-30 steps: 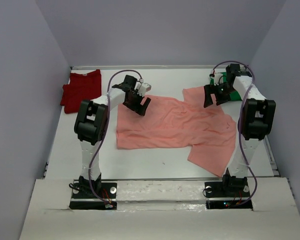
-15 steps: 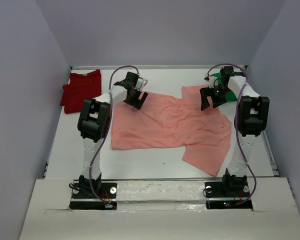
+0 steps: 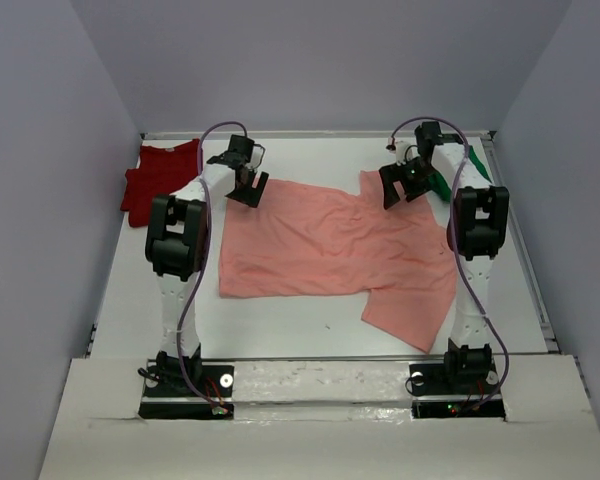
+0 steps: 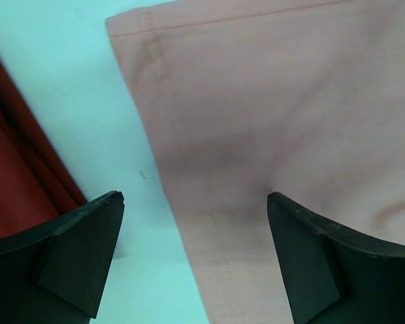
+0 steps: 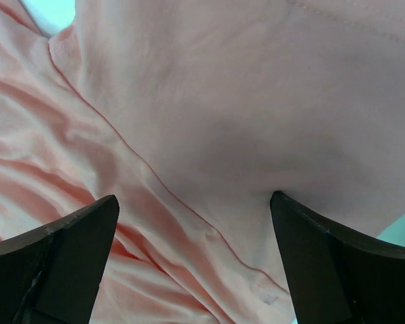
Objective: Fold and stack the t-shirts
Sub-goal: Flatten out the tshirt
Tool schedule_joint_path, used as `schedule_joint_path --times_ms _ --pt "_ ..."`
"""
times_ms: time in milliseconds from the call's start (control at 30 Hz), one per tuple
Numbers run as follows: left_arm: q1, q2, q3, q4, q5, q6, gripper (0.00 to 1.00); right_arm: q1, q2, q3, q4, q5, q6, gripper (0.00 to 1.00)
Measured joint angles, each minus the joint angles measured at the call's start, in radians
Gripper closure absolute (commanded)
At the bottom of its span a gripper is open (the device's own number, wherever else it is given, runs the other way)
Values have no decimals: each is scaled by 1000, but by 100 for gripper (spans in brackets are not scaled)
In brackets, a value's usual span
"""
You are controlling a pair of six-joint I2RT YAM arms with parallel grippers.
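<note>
A pink t-shirt [image 3: 330, 245] lies spread out on the white table [image 3: 280, 320], with one sleeve pointing to the near right. My left gripper [image 3: 248, 187] is open at the shirt's far left corner. In the left wrist view the jaws [image 4: 196, 260] stand wide apart over the shirt's left edge [image 4: 270, 135]. My right gripper [image 3: 398, 185] is open over the far right sleeve. In the right wrist view it [image 5: 196, 260] stands over the sleeve seam of the pink cloth [image 5: 209, 135]. Neither holds anything. A folded red t-shirt [image 3: 160, 175] lies at the far left.
A green garment [image 3: 441, 183] lies at the far right, mostly hidden behind my right arm. The red shirt's edge [image 4: 13, 155] shows just left of my left gripper. Grey walls close in the table on three sides.
Both grippers have moved toward the far side and a little left. The pink shirt has shifted left and farther with them and lies flatter.
</note>
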Motion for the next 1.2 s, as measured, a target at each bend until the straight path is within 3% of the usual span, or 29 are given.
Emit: schedule_joint_path --times_ms 400,600,1200 --pt "41 -2 0 -5 -8 4 1 5 89 150 3 -2 45 0" --pt "49 -11 0 -11 -27 7 1 5 162 274 33 81 88 0" --pt "79 -105 0 -28 2 0 1 5 230 365 281 307 135 0"
